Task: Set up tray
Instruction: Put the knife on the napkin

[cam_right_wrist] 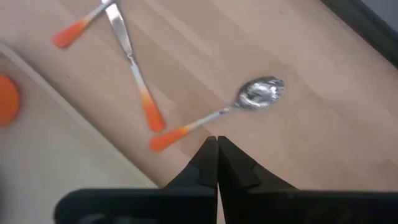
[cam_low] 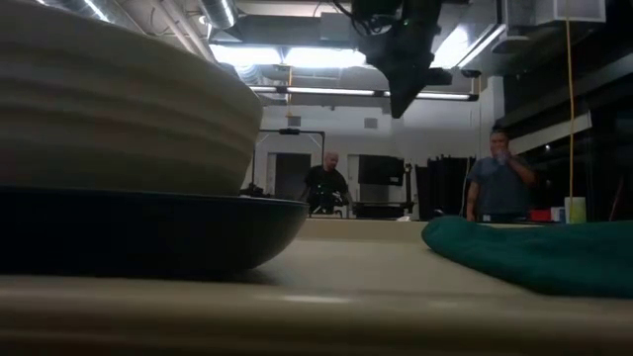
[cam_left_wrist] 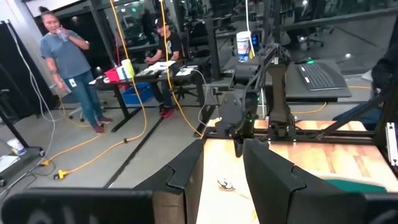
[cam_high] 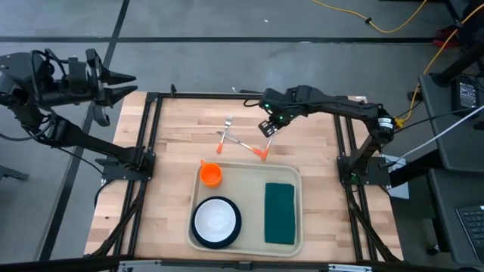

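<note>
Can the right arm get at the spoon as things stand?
Probably yes: the right end effector hovers just beside the spoon, nothing lies between, but its fingers are shut and must open first.

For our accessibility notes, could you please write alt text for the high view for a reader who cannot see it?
A large cream rectangular plastic tray on a wooden table holds a small orange cup, a white bowl on a dark round plate and a dark green folded napkin. Orange-handled metal cutlery lies beyond it, under the right tool, which is shut. The left tool waits off the table's corner.
</note>
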You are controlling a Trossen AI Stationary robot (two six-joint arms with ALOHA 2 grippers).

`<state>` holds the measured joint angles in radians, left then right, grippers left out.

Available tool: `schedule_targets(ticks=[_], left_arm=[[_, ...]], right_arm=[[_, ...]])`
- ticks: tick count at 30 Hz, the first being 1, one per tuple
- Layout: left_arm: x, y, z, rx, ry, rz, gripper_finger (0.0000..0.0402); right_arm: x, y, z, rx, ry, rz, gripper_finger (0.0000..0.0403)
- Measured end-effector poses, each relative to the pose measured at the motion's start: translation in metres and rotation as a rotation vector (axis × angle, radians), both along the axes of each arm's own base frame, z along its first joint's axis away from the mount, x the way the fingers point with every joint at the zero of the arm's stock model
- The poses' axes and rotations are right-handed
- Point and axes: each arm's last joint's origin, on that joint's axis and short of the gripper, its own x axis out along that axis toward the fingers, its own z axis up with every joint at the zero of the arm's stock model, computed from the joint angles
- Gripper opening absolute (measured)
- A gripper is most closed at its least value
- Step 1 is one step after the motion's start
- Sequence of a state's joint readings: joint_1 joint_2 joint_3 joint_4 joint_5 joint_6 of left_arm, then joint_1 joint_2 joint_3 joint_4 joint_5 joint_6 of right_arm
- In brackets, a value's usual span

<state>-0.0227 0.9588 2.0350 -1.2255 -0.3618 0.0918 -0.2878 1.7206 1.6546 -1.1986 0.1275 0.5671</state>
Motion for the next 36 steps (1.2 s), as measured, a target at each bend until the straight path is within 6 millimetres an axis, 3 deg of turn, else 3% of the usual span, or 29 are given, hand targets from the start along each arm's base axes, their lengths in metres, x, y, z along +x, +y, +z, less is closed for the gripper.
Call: schedule_targets(ticks=[11,16,23,29,36], left_arm=[[-0.001,0.0,0.0,0.025,0.008,0.006,0.0106],[-0.001,0.0,-0.001,0.026,0.02,0.007,0.0104],[0.003,0.0,-0.006,0.002,0.067,0.012,0.0108],[0.022,0.0,-0.02,0.004,0.155,0.012,0.0105],[0.054,0.001,-0.041,0.07,0.25,0.089,0.0107]], right_arm=[[0.011,0.001,-0.022,0.061,-0.099,0.032,0.0005],[0.015,0.01,-0.036,0.077,-0.121,0.041,0.0006],[0.032,0.026,-0.055,0.132,-0.297,0.046,0.0015],[0.037,0.035,-0.065,0.162,-0.344,0.04,0.0009],[0.045,0.029,-0.073,0.162,-0.37,0.105,0.0023]])
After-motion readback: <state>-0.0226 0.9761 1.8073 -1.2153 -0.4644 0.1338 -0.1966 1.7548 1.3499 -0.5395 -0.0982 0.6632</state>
